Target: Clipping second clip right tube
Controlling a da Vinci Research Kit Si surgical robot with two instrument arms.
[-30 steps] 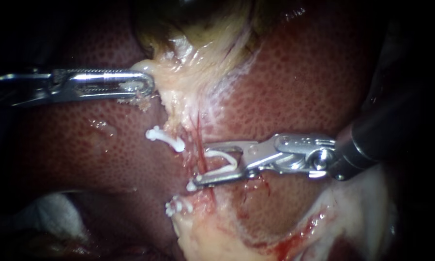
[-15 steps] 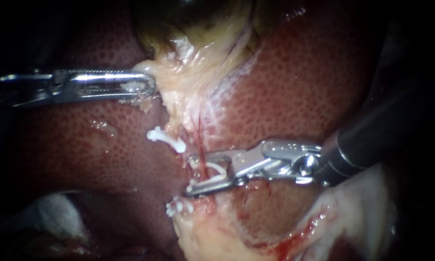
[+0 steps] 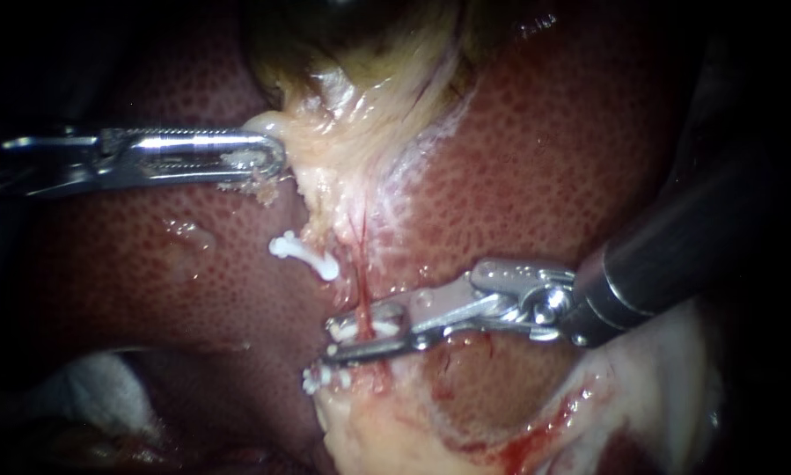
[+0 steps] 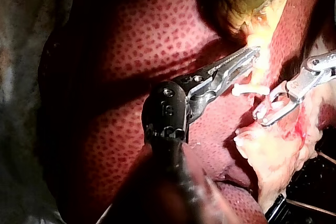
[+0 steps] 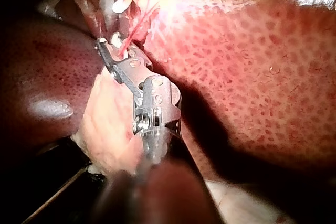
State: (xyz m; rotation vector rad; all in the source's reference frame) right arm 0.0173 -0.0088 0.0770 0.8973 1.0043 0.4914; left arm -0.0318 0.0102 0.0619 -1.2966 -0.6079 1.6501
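Both right instrument (image 3: pixel 342 339) jaws clamped on middle clip (image 3: pixel 349 328) around red tube (image 3: pixel 360 281), between upper clip (image 3: pixel 303 255) and lower clip (image 3: pixel 323 376). Left instrument (image 3: pixel 267 158) jaws pinch pale tissue (image 3: pixel 325 149). Tube probably soft, tears easily: hold only through clip.

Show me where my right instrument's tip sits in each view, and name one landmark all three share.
Endoscope view: the right instrument comes in from the right, tip across the red tube.
Left wrist view: the right instrument lies beyond the left instrument, past a white clip.
Right wrist view: it is the view's own instrument, tip on the red tube.
Shared landmark: the pale tissue beside the tip.
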